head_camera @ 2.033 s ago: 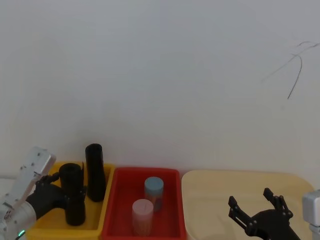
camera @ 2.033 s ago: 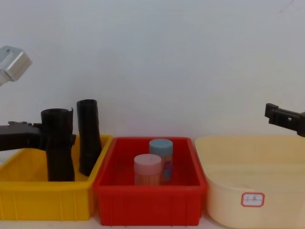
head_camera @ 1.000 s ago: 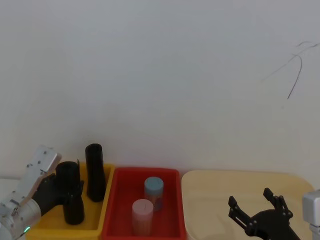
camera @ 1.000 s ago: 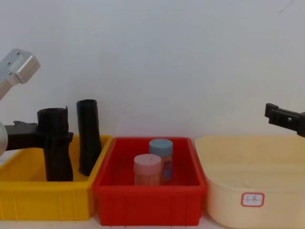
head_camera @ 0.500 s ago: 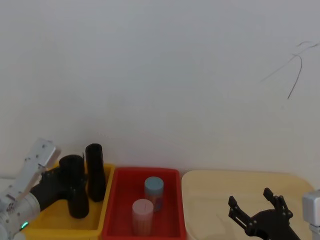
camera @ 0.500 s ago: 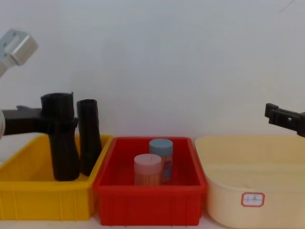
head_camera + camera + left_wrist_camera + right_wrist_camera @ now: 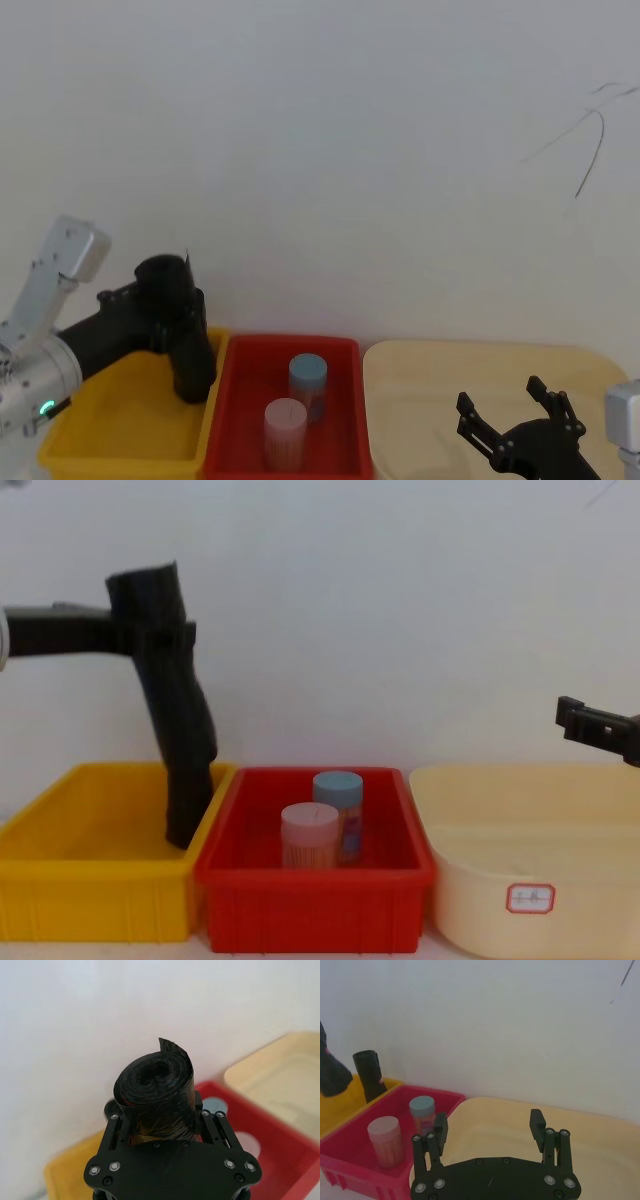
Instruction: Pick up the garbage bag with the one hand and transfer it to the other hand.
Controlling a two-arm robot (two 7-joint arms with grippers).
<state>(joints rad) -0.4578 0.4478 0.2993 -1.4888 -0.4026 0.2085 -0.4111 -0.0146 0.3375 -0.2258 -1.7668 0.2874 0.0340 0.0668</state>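
Note:
The garbage bag (image 7: 163, 283), a stout black roll with a loose flap at its top end, hangs tilted above the yellow bin (image 7: 120, 425). My left gripper (image 7: 172, 305) is shut on its upper part. In the chest view the garbage bag (image 7: 165, 670) leans with its top to the left, held by the left gripper (image 7: 165, 638). From the left wrist, the garbage bag (image 7: 155, 1085) stands end-on between the fingers (image 7: 212, 1125). My right gripper (image 7: 512, 418) stays open low over the cream basin (image 7: 420, 385); the right wrist view shows this gripper (image 7: 489, 1127) with nothing in it.
A slimmer black roll (image 7: 186, 805) leans in the yellow bin's right back corner, just under the held bag. The red bin (image 7: 310, 895) in the middle holds a pink canister (image 7: 309, 835) and a blue canister (image 7: 340, 800). A white wall stands close behind.
My left gripper has lifted the garbage bag up out of the yellow bin and carried it to the right, tilting it. The right gripper has not moved.

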